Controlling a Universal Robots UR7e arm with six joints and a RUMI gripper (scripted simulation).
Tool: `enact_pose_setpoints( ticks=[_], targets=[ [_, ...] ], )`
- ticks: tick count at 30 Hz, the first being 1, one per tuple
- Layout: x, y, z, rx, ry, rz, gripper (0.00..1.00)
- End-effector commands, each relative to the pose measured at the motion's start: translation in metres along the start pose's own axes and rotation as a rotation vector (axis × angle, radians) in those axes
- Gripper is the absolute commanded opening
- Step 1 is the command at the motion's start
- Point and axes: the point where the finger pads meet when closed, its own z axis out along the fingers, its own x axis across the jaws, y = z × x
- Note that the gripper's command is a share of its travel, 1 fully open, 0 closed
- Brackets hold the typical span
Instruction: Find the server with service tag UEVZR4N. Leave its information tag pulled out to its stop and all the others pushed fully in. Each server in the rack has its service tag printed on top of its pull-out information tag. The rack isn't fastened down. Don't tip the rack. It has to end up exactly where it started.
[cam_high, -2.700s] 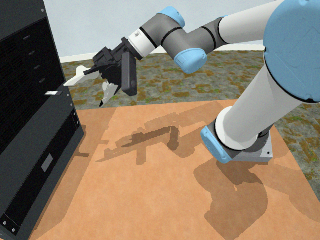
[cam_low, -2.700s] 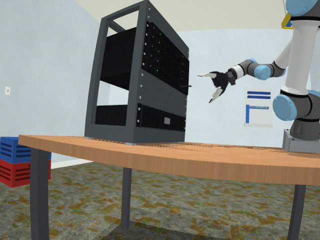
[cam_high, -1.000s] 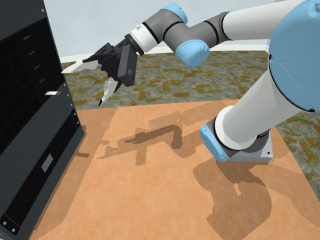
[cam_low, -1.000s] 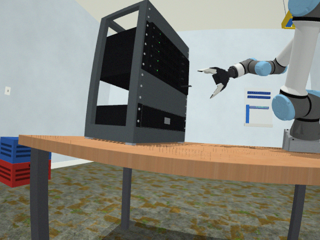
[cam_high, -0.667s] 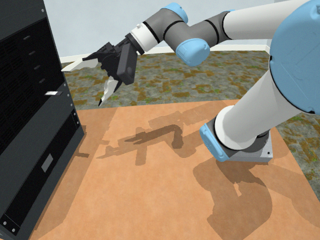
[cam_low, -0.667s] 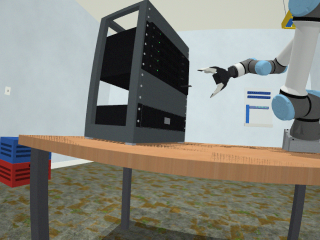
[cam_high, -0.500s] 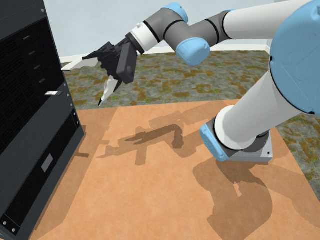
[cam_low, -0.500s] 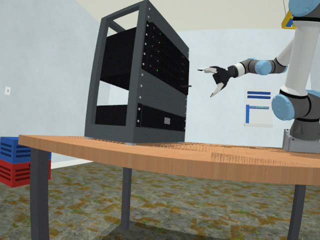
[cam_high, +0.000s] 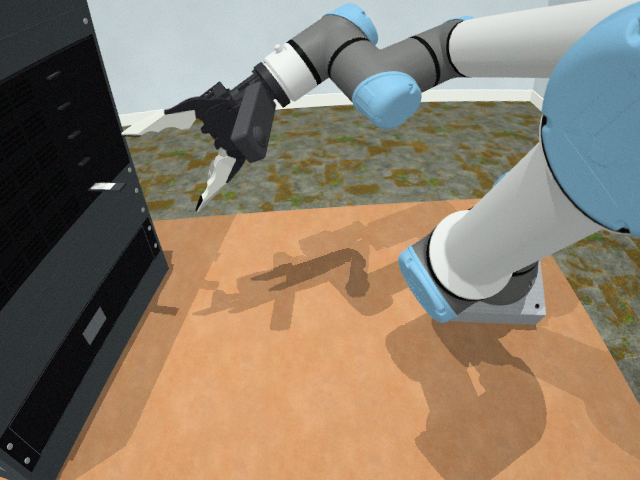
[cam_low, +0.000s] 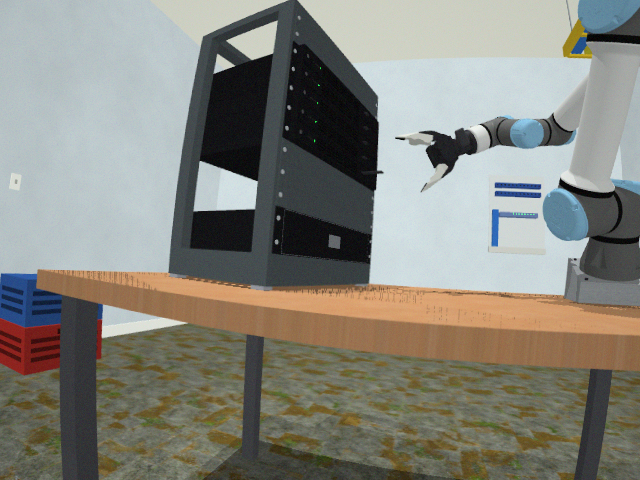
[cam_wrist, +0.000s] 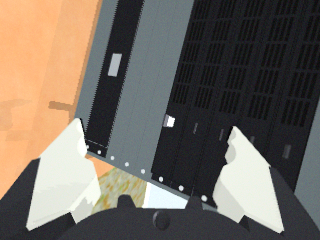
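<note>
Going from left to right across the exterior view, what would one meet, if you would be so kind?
Stacked blue and red crates → server rack → pulled-out information tag → open gripper → wall poster → arm base.

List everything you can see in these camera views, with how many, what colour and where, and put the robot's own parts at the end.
Server rack: one, dark grey, standing on the left part of the table.
Servers: a stack of black units in the rack's upper half; exact count hard to tell.
Pulled-out information tag: one, pale, sticking out of the lowest server of the stack.
Lower unit: one, black, near the rack's bottom.
Table: one, orange wood top, grey legs.
Crates: two, blue on red, on the floor far left.
Wall poster: one, white and blue.
Arm: one, white, grey and light blue, on a grey base.
Gripper: one, black with white fingers, open, empty, apart from the rack.
</note>
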Motion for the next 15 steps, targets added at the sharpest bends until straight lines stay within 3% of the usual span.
enact_pose_setpoints(
  ticks=[1,15],
  targets=[
    [0.0048,0.0001,-0.0024,0.0,0.008,0.019,1.0],
    [0.0092,-0.0007,-0.0047,0.004,0.019,0.061,1.0]
  ],
)
